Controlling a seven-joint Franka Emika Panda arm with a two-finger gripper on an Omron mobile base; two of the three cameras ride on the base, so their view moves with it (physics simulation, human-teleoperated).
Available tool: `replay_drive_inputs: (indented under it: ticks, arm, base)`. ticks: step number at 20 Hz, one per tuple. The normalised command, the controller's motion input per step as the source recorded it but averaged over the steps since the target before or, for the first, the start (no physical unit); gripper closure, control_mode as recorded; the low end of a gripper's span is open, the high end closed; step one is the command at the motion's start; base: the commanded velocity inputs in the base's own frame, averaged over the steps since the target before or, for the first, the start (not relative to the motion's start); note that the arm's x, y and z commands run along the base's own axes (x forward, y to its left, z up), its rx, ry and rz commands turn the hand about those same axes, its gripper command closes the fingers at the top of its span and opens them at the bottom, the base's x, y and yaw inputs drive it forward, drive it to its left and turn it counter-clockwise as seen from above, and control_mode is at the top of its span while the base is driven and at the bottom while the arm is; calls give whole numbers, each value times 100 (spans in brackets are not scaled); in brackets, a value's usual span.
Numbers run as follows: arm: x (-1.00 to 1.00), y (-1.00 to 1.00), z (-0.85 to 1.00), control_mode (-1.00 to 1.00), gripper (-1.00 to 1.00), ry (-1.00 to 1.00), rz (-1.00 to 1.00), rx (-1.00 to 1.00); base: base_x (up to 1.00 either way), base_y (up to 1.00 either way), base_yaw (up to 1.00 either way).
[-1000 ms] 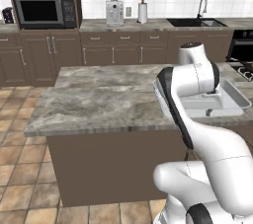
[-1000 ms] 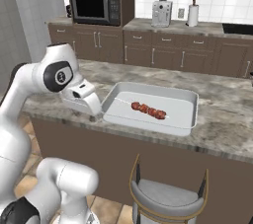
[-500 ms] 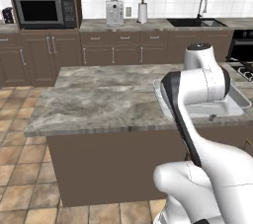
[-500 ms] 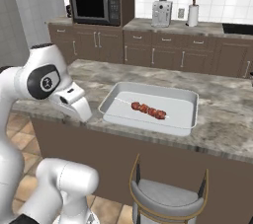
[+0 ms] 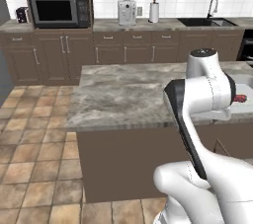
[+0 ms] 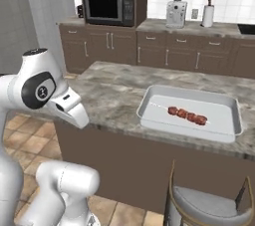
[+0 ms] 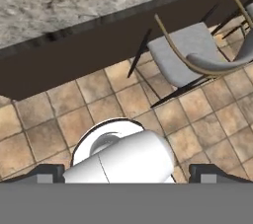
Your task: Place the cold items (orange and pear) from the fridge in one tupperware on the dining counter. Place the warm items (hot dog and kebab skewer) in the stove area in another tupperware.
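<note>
My gripper (image 7: 126, 173) has its jaws spread wide and empty, aimed down at the floor tiles beside a chair (image 7: 190, 55) at two o'clock. The kebab skewer (image 6: 187, 115) already lies in the tupperware (image 6: 226, 133) on the dining counter (image 6: 107, 90). Next I'd tuck the arm clear of the counter edge before heading for the hot dog.

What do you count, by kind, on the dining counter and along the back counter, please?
Tupperware tray: 1
Kebab skewer: 1
Microwave: 1
Coffee machine: 1
Paper towel roll: 1
Small dark appliance: 1
Total: 6
</note>
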Motion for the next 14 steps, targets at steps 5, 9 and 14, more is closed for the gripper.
replay_drive_inputs:
  ticks: [5,9,14]
  arm:
    - [0,0,0,100,-100,0,0,0]
    - [0,0,0,100,-100,0,0,0]
    - [0,0,0,100,-100,0,0,0]
  base:
    - [0,100,0]
    - [2,100,0]
    - [21,100,-8]
